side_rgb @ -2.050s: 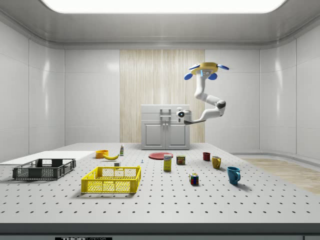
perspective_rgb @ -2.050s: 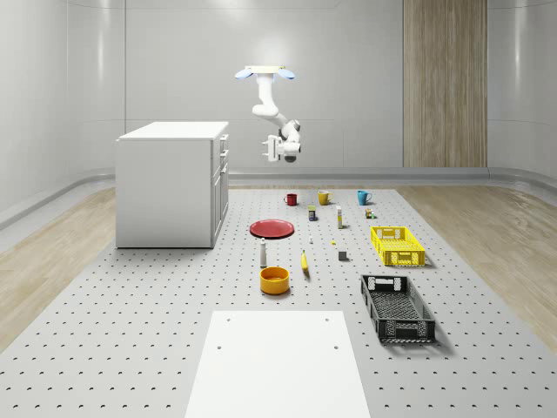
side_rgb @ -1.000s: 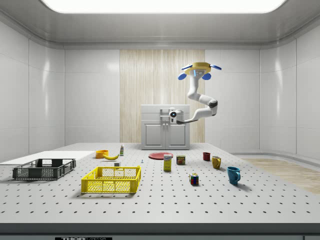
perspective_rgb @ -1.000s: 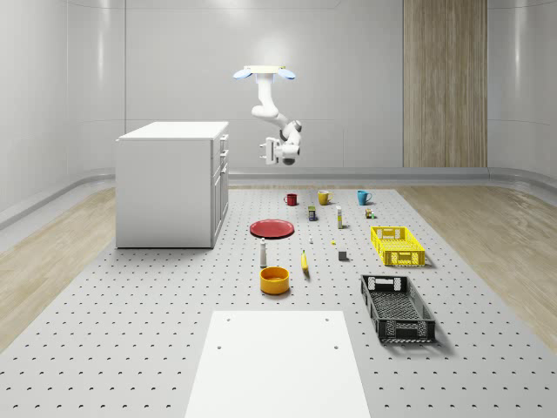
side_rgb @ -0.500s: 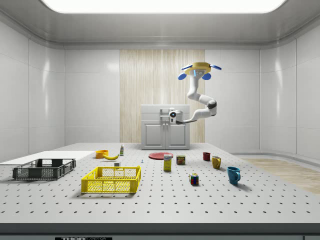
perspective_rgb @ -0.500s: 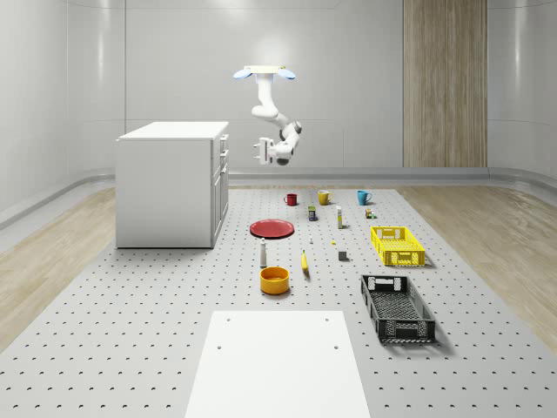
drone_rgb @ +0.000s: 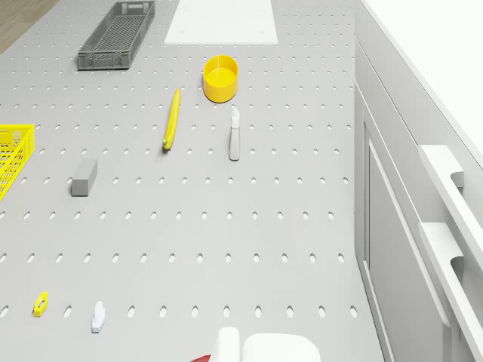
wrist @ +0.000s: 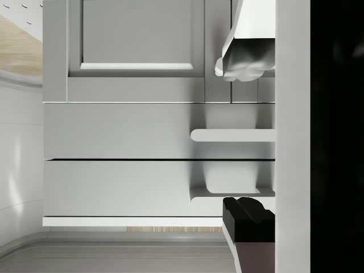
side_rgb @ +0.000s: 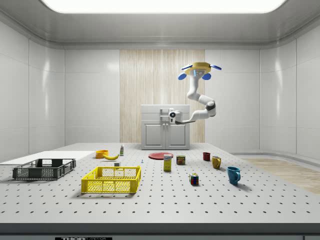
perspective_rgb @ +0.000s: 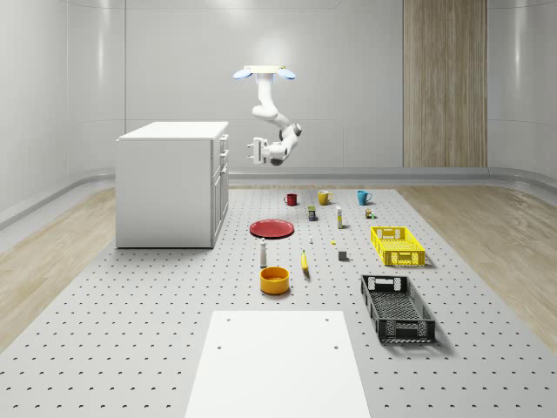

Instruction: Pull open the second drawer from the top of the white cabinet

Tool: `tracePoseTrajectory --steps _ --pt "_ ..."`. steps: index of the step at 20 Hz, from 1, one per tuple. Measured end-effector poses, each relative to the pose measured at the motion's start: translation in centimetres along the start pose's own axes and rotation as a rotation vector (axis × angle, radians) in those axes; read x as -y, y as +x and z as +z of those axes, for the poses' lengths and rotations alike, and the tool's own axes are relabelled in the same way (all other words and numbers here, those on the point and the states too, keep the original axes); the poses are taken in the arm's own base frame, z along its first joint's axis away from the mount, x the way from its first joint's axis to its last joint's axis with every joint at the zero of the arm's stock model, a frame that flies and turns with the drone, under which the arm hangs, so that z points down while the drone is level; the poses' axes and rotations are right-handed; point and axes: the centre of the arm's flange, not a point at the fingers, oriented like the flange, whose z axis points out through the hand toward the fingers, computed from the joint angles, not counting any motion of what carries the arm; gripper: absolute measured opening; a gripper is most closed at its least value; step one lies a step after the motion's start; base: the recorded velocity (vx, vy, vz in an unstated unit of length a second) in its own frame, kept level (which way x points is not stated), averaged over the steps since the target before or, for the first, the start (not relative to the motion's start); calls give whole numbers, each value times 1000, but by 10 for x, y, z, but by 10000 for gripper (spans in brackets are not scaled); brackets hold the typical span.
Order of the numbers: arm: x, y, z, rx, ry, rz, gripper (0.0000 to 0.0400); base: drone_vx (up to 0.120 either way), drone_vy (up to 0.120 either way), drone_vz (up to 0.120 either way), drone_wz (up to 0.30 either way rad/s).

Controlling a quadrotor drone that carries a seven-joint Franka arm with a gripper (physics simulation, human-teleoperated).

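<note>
The white cabinet (perspective_rgb: 170,185) stands at the whole-scene view's left, its drawers stacked at the top of the face toward the arm. In the wrist view the second drawer's handle (wrist: 232,135) lies level with the gap between my spread fingers; the top drawer's handle (wrist: 230,193) is beside it. The drone (perspective_rgb: 264,72) hovers high, off the cabinet's drawer side. My gripper (perspective_rgb: 255,150) is open, holds nothing, points at the drawer fronts and stays a short gap away from them. It also shows before the cabinet (side_rgb: 165,127) as gripper (side_rgb: 169,116), and as gripper (wrist: 245,136).
On the pegboard floor below lie a red plate (perspective_rgb: 271,228), a small bottle (perspective_rgb: 263,253), a banana (perspective_rgb: 305,261) and an orange bowl (perspective_rgb: 274,279). Three mugs (perspective_rgb: 324,198), a yellow crate (perspective_rgb: 398,246) and a black crate (perspective_rgb: 397,307) sit further right. A white mat (perspective_rgb: 278,366) lies in front.
The drone shifted toward the cabinet early on, then held. The arm has swung the gripper closer to the drawer fronts, and it now faces them.
</note>
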Motion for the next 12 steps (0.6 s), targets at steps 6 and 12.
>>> tracePoseTrajectory --steps 6,12 --pt "0 0 26 0 0 0 300 0 0 0 0" --pt "0 0 56 0 0 0 300 0 0 0 0"
